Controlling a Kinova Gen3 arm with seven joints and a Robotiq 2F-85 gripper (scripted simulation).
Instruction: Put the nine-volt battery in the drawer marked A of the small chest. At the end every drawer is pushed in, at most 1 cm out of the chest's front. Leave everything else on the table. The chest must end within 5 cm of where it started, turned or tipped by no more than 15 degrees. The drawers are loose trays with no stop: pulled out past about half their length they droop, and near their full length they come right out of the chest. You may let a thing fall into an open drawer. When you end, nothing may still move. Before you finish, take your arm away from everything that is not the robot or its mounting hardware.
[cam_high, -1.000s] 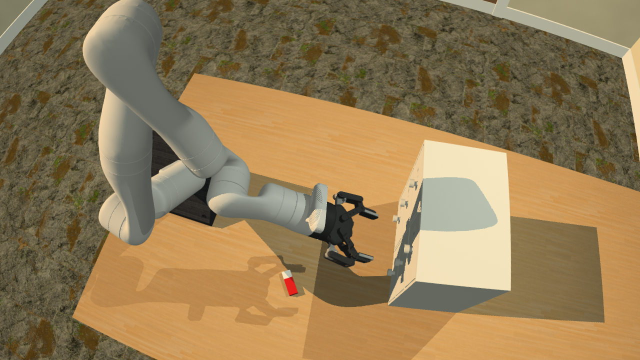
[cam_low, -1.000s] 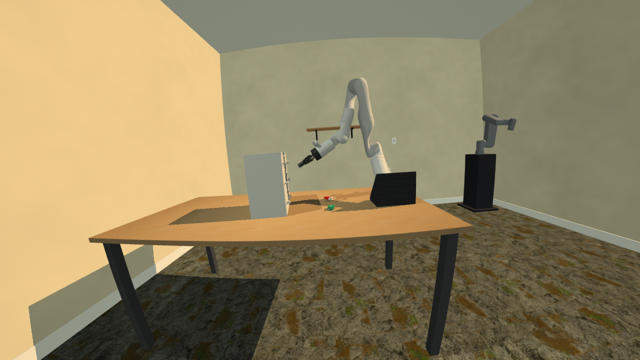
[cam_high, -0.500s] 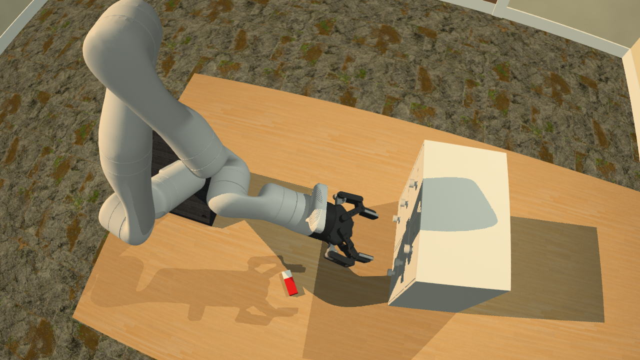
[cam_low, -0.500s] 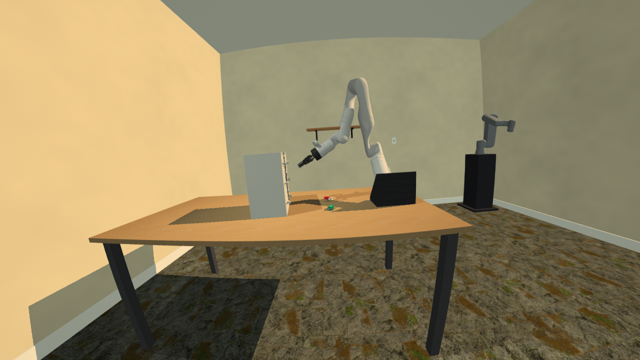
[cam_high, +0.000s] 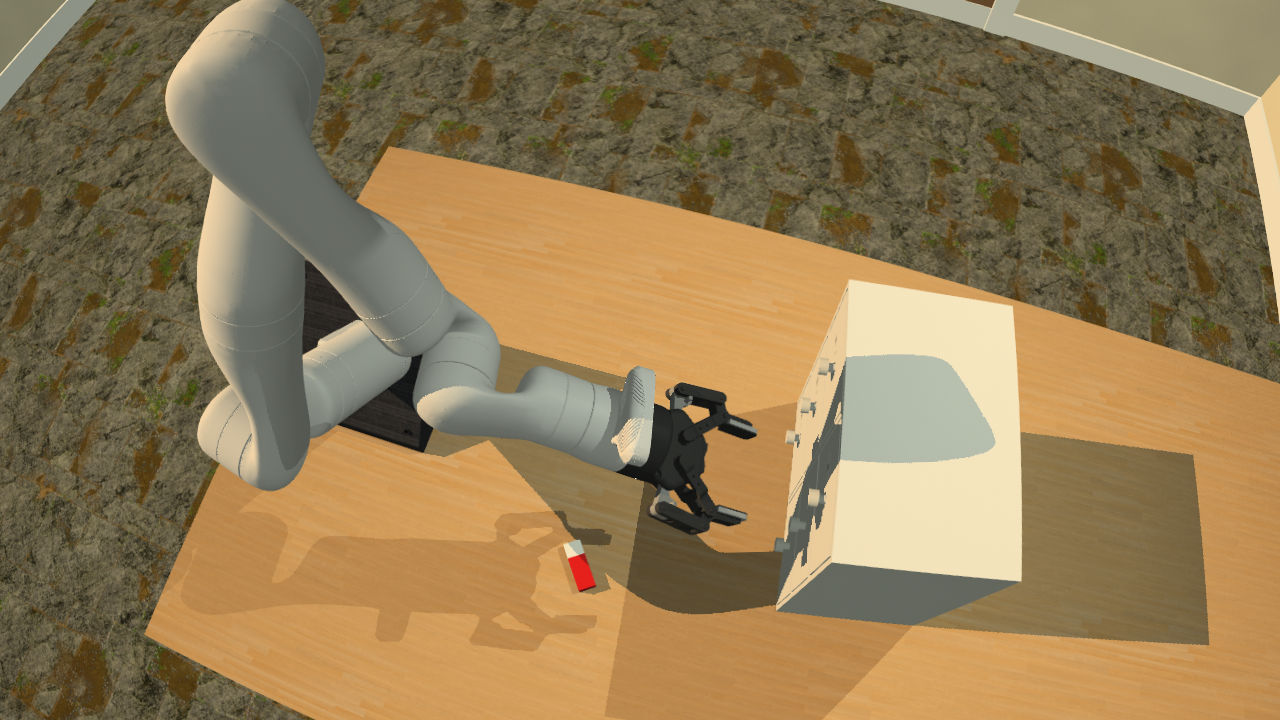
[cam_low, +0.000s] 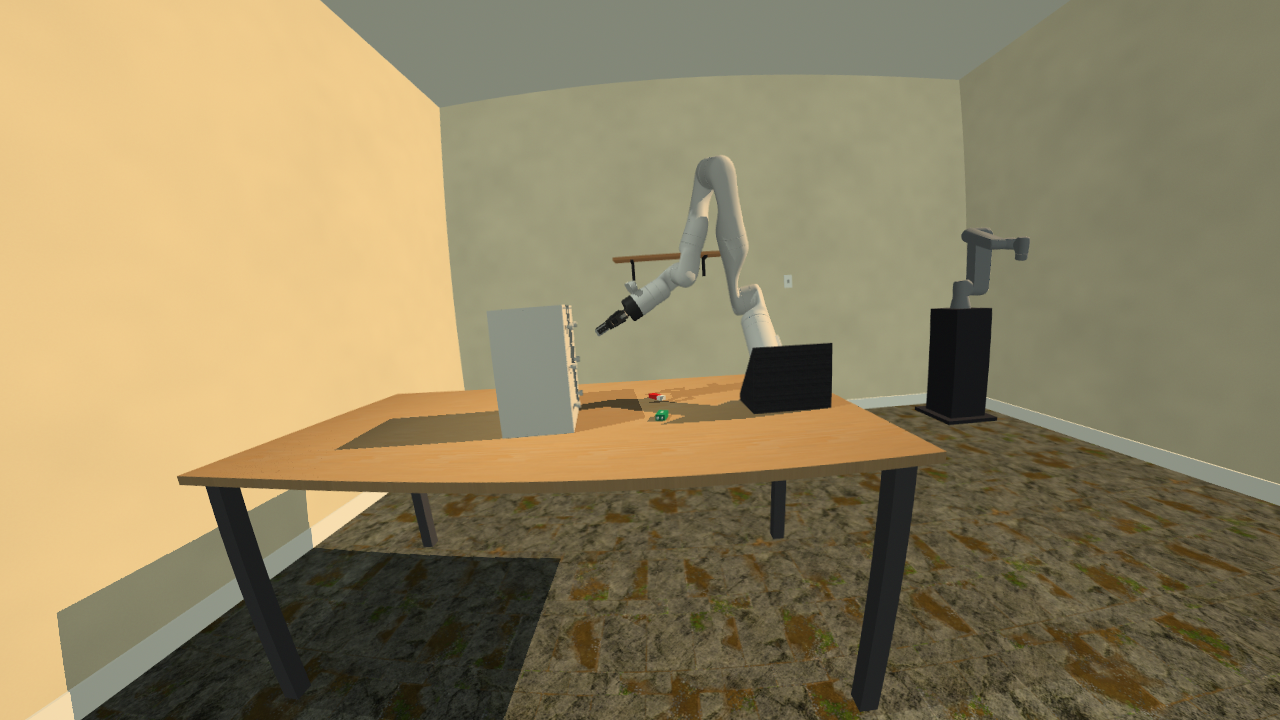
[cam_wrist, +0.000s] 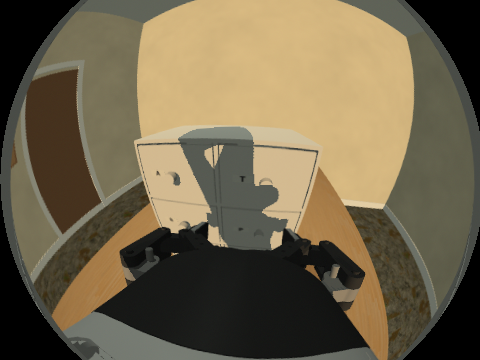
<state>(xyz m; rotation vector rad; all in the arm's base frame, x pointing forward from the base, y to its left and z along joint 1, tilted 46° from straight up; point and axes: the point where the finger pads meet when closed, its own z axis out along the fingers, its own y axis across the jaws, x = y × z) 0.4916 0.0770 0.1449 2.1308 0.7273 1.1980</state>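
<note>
The small pale chest (cam_high: 939, 510) (cam_low: 529, 376) (cam_wrist: 295, 167) stands upright; its visible drawers look pushed in. A dark T shows on the upper right drawer (cam_wrist: 290, 162) in the wrist view; I can read an A on the upper left drawer. My gripper (cam_high: 737, 472) (cam_low: 601, 330) (cam_wrist: 245, 234) is open and empty, high above the table, a short way out from the chest's knobbed front. A small green block (cam_low: 661, 415) with two small round marks on its end, perhaps the nine-volt battery, lies on the table; the arm hides it in the top view.
A red and white block (cam_high: 580, 569) (cam_low: 656, 395) lies on the wooden table (cam_high: 716, 662) (cam_low: 716, 461), between the chest and the black base block (cam_low: 787, 377). Several knobs stick out of the chest's front. The arm's shadow crosses the drawer fronts.
</note>
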